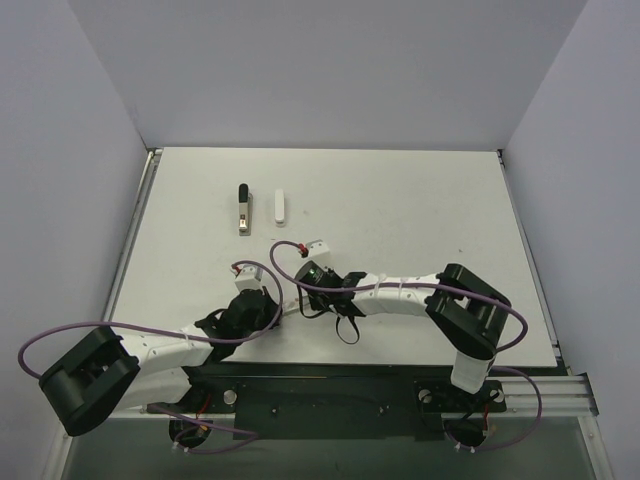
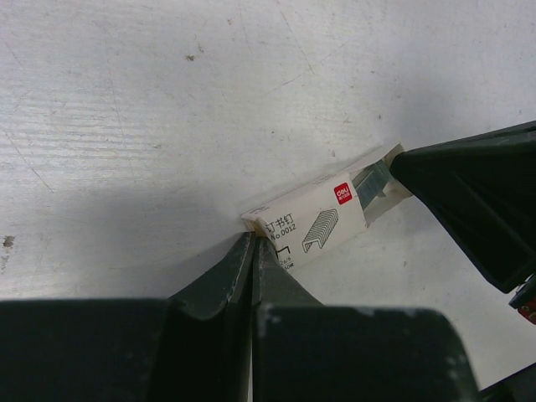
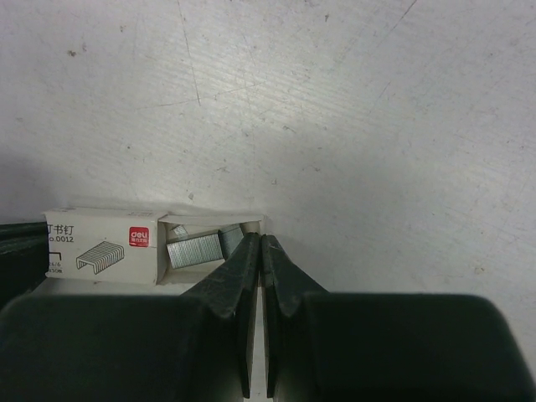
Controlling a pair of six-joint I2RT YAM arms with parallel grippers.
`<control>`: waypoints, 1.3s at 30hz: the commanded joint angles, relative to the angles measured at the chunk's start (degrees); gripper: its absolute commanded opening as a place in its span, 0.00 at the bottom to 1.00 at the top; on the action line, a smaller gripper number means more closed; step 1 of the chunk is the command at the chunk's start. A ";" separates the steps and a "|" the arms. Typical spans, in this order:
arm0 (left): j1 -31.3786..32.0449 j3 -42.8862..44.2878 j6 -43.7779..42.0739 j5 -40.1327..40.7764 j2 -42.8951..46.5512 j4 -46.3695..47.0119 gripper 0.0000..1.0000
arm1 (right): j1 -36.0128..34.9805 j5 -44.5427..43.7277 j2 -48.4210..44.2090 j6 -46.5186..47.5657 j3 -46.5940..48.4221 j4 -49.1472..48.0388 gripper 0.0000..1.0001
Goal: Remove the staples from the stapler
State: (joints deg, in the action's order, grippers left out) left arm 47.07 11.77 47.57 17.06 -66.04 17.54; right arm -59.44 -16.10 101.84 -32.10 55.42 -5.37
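The black stapler lies at the far left-centre of the table, away from both grippers. Near the front, a small white staple box lies on the table, its inner tray slid partly out. My left gripper is shut on the end of the box's sleeve. My right gripper is shut on the end wall of the tray. Silver staple strips lie in the open tray. In the top view the two grippers meet at about the box, which is mostly hidden.
A small white oblong piece lies just right of the stapler. The grey walls close the table on the left, back and right. The right gripper's dark finger shows in the left wrist view.
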 commanded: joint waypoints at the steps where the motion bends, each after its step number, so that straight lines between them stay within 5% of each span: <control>1: -0.22 -0.17 -1.34 -1.59 0.39 -2.42 0.06 | -1.91 -2.27 -0.24 1.33 1.54 0.88 0.00; 16: 1.97 -3.42 0.33 -3.79 3.46 -1.28 0.00 | -5.60 -4.47 -4.37 -6.73 -4.79 0.71 0.00; 39: 16.21 -5.88 9.21 5.88 6.01 -4.44 0.00 | -6.65 -2.45 -9.64 -17.30 -10.77 2.91 0.00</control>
State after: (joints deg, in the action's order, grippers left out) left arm 61.52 6.59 55.94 22.31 -59.37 17.37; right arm -65.28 -19.88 94.76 -47.94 46.52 -4.78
